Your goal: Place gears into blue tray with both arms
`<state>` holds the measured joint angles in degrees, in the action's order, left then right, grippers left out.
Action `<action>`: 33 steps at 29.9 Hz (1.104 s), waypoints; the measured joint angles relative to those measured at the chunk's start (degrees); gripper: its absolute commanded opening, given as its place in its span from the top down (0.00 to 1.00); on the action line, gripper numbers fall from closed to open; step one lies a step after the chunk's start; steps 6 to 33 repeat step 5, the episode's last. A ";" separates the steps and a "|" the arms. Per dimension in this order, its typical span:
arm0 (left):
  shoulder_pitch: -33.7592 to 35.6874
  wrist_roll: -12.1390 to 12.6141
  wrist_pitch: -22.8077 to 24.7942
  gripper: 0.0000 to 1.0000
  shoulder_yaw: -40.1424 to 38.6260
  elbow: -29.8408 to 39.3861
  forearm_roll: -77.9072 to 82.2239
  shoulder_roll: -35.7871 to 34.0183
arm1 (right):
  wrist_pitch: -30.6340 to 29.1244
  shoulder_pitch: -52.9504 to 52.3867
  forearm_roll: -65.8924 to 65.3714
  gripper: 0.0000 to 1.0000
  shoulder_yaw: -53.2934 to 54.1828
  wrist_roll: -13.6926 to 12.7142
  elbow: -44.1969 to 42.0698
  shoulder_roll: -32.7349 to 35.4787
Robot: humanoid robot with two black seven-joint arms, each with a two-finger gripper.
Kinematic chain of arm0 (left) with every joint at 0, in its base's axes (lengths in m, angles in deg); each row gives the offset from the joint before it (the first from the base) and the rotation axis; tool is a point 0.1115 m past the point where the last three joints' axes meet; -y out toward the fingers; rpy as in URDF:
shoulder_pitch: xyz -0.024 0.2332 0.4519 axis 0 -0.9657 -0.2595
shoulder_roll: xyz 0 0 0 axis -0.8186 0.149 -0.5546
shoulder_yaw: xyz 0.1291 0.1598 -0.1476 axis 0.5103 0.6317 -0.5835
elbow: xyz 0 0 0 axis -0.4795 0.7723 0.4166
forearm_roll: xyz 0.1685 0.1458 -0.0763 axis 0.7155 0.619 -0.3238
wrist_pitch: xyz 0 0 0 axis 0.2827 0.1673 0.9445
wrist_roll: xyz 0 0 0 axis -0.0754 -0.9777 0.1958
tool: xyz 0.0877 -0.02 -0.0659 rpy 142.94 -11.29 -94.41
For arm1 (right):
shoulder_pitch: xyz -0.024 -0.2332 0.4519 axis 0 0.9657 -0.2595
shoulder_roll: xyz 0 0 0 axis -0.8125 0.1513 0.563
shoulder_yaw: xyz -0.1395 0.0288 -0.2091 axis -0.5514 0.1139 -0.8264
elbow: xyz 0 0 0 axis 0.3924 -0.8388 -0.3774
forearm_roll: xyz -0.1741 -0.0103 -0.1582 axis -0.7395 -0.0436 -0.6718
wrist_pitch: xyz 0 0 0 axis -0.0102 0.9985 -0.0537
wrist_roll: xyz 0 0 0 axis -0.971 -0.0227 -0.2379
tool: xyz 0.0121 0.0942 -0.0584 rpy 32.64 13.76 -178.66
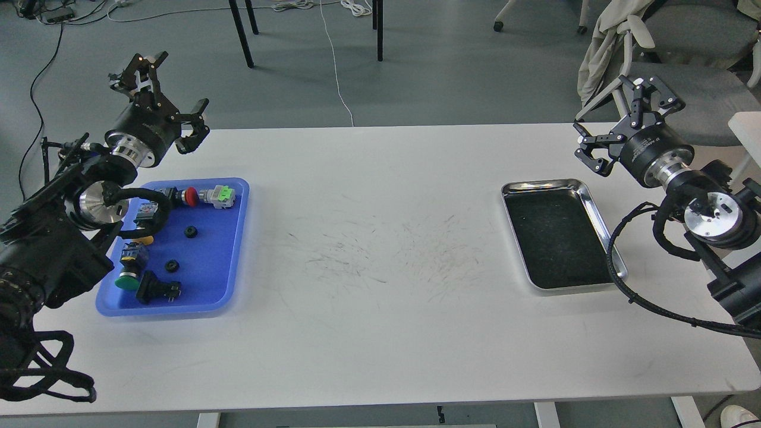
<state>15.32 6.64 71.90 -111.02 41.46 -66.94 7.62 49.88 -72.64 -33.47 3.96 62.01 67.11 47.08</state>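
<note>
Nearest the camera, the white scuffed tabletop (pixel 380 333) is sitting bare along its near edge, so all the action is further back. Over on the left, the shallow blue plastic tray with the raised rim (pixel 229 279) is already holding stuff: two tiny black toothed gears, one (pixel 190 232) near the tray's middle and another (pixel 172 266) a bit nearer to me, plus a handful of push-button switches, like the red-capped one (pixel 190 196) at the far end and the green-capped one (pixel 126 281) on the near left. On the right, the shiny steel tray with the black lining (pixel 597 208) is looking empty as far as I can tell; anything small and black would be blending into that liner though. My left gripper (pixel 157 104) is hovering off the far left corner of the table, jaws spread and carrying nothing, and my right gripper (pixel 612 122) is hanging beyond the steel tray's far edge, also spread wide and empty. I'm guessing the placing is basically wrapping up, since I'm not spotting any loose gear outside the blue tray. Next move is probably just checking the steel tray for leftovers, or parking both arms.
</note>
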 measured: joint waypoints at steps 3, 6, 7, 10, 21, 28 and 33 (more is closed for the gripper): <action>0.00 0.16 -0.40 0.02 0.10 -0.06 -0.02 0.06 | -0.11 0.00 0.00 0.01 0.00 0.01 0.03 -0.07; 0.00 0.35 -0.53 0.02 0.10 -0.07 -0.02 0.07 | -0.14 0.02 0.00 0.01 0.00 0.01 0.05 -0.07; 0.00 0.35 -0.53 0.02 0.10 -0.07 -0.02 0.07 | -0.14 0.02 0.00 0.01 0.00 0.01 0.05 -0.07; 0.00 0.35 -0.53 0.02 0.10 -0.07 -0.02 0.07 | -0.14 0.02 0.00 0.01 0.00 0.01 0.05 -0.07; 0.00 0.35 -0.53 0.02 0.10 -0.07 -0.02 0.07 | -0.14 0.02 0.00 0.01 0.00 0.01 0.05 -0.07; 0.00 0.35 -0.53 0.02 0.10 -0.07 -0.02 0.07 | -0.14 0.02 0.00 0.01 0.00 0.01 0.05 -0.07; 0.00 0.35 -0.53 0.02 0.10 -0.07 -0.02 0.07 | -0.14 0.02 0.00 0.01 0.00 0.01 0.05 -0.07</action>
